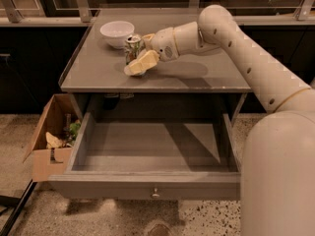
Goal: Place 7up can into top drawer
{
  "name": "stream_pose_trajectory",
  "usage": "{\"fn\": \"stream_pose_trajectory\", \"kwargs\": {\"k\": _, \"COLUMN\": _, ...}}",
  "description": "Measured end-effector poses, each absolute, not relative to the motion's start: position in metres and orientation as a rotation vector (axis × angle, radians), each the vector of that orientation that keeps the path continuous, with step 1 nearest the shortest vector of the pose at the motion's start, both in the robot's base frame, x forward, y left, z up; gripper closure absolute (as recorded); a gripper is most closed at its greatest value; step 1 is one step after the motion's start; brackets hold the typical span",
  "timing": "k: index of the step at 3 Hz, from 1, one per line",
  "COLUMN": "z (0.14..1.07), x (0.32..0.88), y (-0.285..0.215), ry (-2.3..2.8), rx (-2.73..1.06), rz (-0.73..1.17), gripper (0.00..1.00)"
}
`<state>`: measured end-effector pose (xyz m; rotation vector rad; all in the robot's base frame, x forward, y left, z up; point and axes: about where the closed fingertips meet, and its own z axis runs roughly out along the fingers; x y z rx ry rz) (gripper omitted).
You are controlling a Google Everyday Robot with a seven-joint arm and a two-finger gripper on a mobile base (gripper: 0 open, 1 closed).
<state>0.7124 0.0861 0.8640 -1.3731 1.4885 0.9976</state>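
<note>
On tabletop (98, 73), just rt of white bowl (116, 33), 7up can (132, 44) stands upright w/ gripper (137, 53) fingers spread either side, not yet clamped. Below, top drawer (147, 183) already pulled open. Done: approach. Left: grip, lift, lower can into drawer.

**Colours and patterns at the grey table**

Gripper (139, 54), at the 7up can (132, 44) on the tabletop: pale cream-yellow. Can: white and green with red marks, silver top. Arm (246, 58): off-white, dotted with small dark holes. Bowl (117, 32): plain white. Table (197, 77) and top drawer (147, 185): uniform matt grey. Drawer knob (155, 194): metallic silver. Cardboard box (44, 168): brown, with green and pale contents. Floor (206, 220): beige, speckled dark and light.
</note>
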Motion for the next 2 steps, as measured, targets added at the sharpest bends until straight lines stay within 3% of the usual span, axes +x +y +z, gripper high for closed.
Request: {"fn": "stream_pose_trajectory", "kwargs": {"k": 2, "z": 0.8639, "x": 0.7124, "y": 0.0861, "ry": 1.488, "rx": -1.373, "rz": 0.998, "gripper": 0.58}}
